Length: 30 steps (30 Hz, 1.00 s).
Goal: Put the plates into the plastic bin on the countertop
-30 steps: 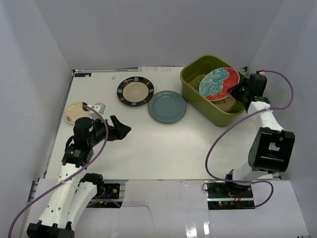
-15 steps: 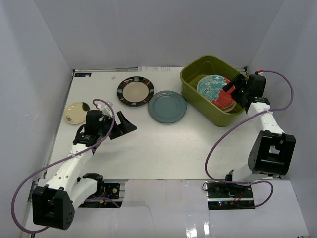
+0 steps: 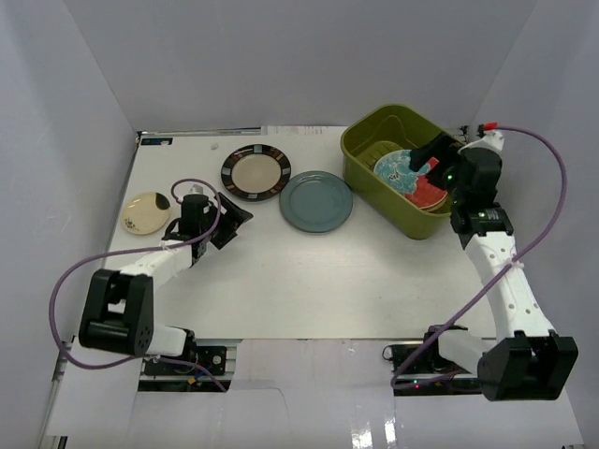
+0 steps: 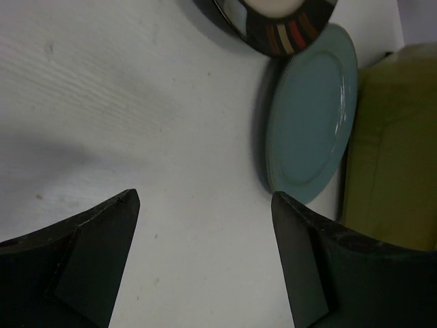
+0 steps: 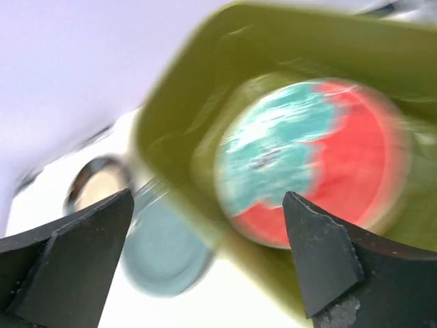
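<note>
The olive-green plastic bin [image 3: 367,183] stands at the back right of the white countertop [image 3: 281,271]. A red-teal floral plate [image 3: 404,171] lies inside it, over other plates I cannot make out. My right gripper [image 3: 423,155] is open high above that plate [image 5: 307,164], holding nothing. A plain teal plate [image 3: 316,201] lies left of the bin, a black-striped-rim cream plate [image 3: 255,172] beyond it, and a small cream plate [image 3: 147,212] at the far left. My left gripper [image 3: 239,217] is open and empty, low over bare countertop, facing the teal plate [image 4: 311,130].
White enclosure walls close in on three sides. Purple cables loop from both arms, the left one [image 3: 65,281] over the table's left edge. The bin's near wall [image 5: 177,137] stands between my right gripper and the teal plate [image 5: 160,253].
The right gripper opened and let go of the floral plate, which dropped from tilted to flat in the bin. The left arm swung low and away toward the striped and teal plates.
</note>
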### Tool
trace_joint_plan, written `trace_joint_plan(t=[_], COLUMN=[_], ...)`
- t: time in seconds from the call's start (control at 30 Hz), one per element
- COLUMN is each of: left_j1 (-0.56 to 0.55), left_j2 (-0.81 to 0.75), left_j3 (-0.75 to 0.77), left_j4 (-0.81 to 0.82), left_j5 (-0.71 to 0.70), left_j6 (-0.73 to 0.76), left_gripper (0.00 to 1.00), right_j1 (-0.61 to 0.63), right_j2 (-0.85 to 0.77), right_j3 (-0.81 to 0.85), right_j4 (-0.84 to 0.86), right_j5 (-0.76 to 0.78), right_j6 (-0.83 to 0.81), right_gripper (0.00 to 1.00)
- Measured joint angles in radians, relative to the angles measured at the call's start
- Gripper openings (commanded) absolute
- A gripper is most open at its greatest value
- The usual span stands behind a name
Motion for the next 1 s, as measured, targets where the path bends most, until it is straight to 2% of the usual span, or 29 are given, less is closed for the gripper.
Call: trace_joint_plan(t=[0.03,0.13,0.27,0.43,0.5,0.6,0.63,0.73,0.8,0.93,0.97,1.0], left_j1=[0.002,0.014,0.034,0.055,0.061,0.065,0.067,0.075,0.079,0.093,0.104,0.120], left_j2=[0.044,0.184,0.362,0.533,0.593,0.657,0.670,0.681,0.663,0.591,0.555,0.504], left_j3=[0.016,0.080,0.209,0.333,0.381,0.421,0.422,0.425,0.428,0.346,0.311,0.269], left_j4=[0.024,0.084,0.135,0.195,0.235,0.274,0.287,0.343,0.385,0.402,0.400,0.389], left_j5=[-0.026,-0.080,-0.127,-0.156,-0.155,-0.164,-0.166,-0.166,-0.166,-0.193,-0.192,-0.189], left_j6=[-0.018,-0.065,-0.096,-0.119,-0.134,-0.154,-0.164,-0.210,-0.207,-0.180,-0.172,-0.158], left_gripper=[0.86,0.86,0.84,0.71,0.64,0.33,0.18,0.00,0.00,0.00,0.00,0.00], right_j1=[0.047,0.247,0.499,0.662,0.698,0.726,0.732,0.740,0.745,0.747,0.748,0.749], right_j2=[-0.023,-0.079,-0.117,-0.124,-0.124,-0.124,-0.124,-0.122,-0.118,-0.108,-0.103,-0.092], right_j3=[-0.018,-0.092,-0.201,-0.282,-0.293,-0.300,-0.304,-0.330,-0.352,-0.392,-0.395,-0.396], right_j4=[0.020,0.081,0.145,0.179,0.190,0.206,0.215,0.242,0.250,0.254,0.253,0.253], right_j5=[-0.006,-0.029,-0.061,-0.070,-0.071,-0.071,-0.071,-0.071,-0.071,-0.077,-0.081,-0.090], right_j6=[-0.002,-0.008,-0.010,-0.011,-0.011,-0.011,-0.011,-0.010,-0.006,0.003,0.005,0.005], right_gripper=[0.89,0.84,0.83,0.83,0.83,0.83,0.83,0.83,0.83,0.98,0.99,0.92])
